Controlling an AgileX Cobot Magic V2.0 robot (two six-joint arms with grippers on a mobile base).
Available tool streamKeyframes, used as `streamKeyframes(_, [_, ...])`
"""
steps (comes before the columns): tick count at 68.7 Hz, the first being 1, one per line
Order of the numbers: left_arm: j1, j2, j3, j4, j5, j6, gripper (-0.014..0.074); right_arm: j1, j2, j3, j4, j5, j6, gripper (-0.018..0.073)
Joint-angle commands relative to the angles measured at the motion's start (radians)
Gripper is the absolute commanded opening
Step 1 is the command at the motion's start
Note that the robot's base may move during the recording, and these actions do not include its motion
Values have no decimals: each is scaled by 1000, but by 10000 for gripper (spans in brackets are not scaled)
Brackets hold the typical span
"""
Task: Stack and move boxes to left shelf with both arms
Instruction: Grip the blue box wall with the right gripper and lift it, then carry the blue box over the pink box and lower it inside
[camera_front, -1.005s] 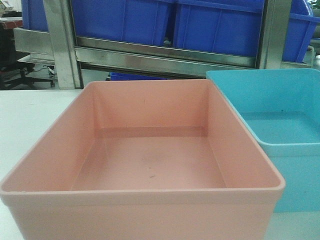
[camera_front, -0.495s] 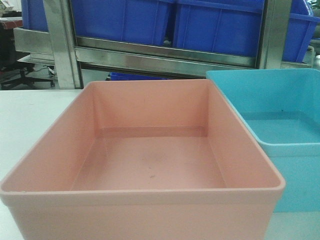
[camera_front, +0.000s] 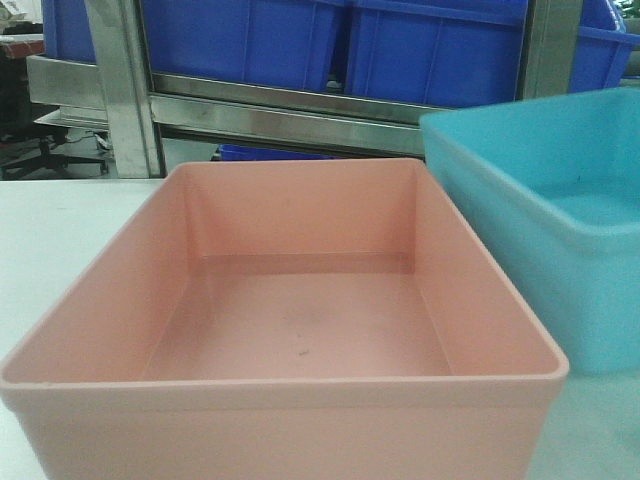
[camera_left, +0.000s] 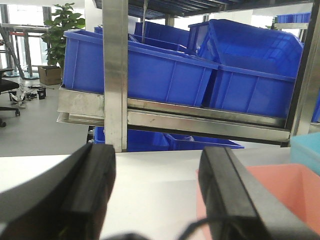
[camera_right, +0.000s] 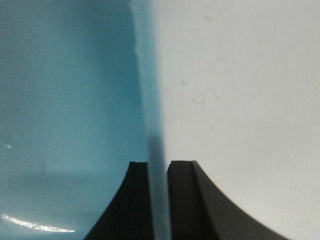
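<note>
The matte sky-blue box (camera_front: 556, 215) sits tilted, its wall pinched in the right tool (camera_right: 158, 166).

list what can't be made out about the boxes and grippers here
The light blue box: its right side is cut off by the front view's edge.
The right gripper: the right wrist view shows only fingertips pinching the blue wall; the rest is out of frame.
The pink box: its base is cut off by the front view's lower edge.

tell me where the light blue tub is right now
Front view: the light blue tub is at the right, beside the pink tub and before the steel rack. The right gripper is shut on its wall.
</note>
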Motion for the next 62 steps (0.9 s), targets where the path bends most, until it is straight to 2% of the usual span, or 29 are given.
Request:
streamKeyframes(1, [3,12,-29,-6,-82,0,294,-11,-67,-117,33,77,1,52])
streamKeyframes(16, [3,12,-29,-6,-82,0,294,-11,-89,-289,80,219,76,54])
streamKeyframes(24, [3,12,-29,-6,-82,0,294,-6,-118,-307,118,242,120,54])
streamKeyframes(34, [3,12,-29,-6,-82,0,294,31,-151,-307,118,257,180,54])
streamKeyframes(45, [3,12,-29,-6,-82,0,294,126,-169,-301,118,272,275,54])
streamKeyframes(62, [3,12,-29,-6,-82,0,294,329,-187,-243,118,254,445,54])
